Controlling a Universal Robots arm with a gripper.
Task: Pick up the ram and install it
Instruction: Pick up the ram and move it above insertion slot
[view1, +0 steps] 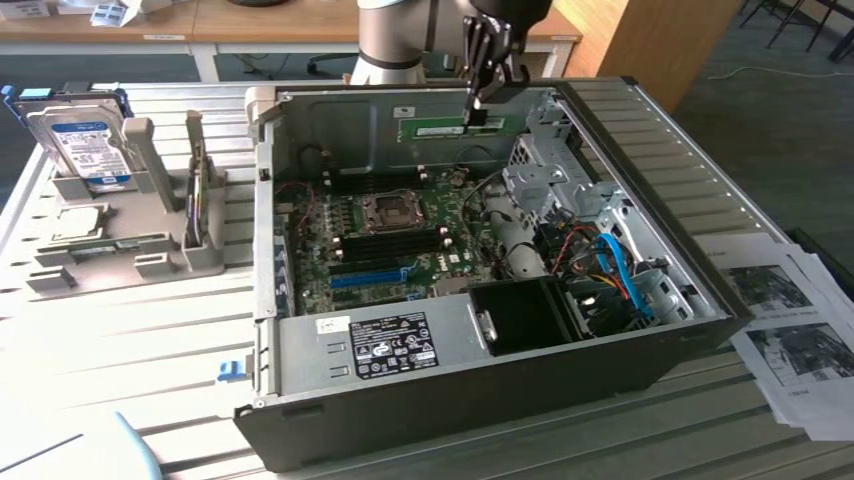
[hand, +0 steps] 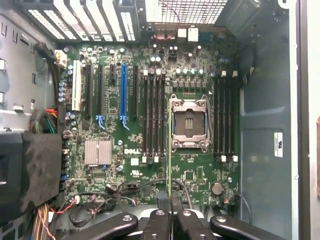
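Observation:
My gripper (view1: 478, 108) hangs over the open computer case (view1: 400, 365), above its far inner wall, and is shut on the ram (view1: 447, 127). The ram is a thin green strip held level, sticking out toward the exterior view's left. In the wrist view the ram (hand: 170, 150) shows edge-on as a narrow green line running out from my fingertips (hand: 159, 220). It lies above the motherboard (hand: 150, 170), between a bank of black slots (hand: 154, 115) and the open CPU socket (hand: 189, 122). A second bank of black slots (hand: 226, 115) sits beyond the socket.
A silver, blue-labelled hard drive (view1: 87, 150) stands in a grey holder (view1: 120, 255) at the exterior view's left. Printed papers (view1: 787, 320) lie at the right. Inside the case are a black drive cage (view1: 527, 310), loose cables (view1: 614, 270) and a long blue slot (hand: 123, 92).

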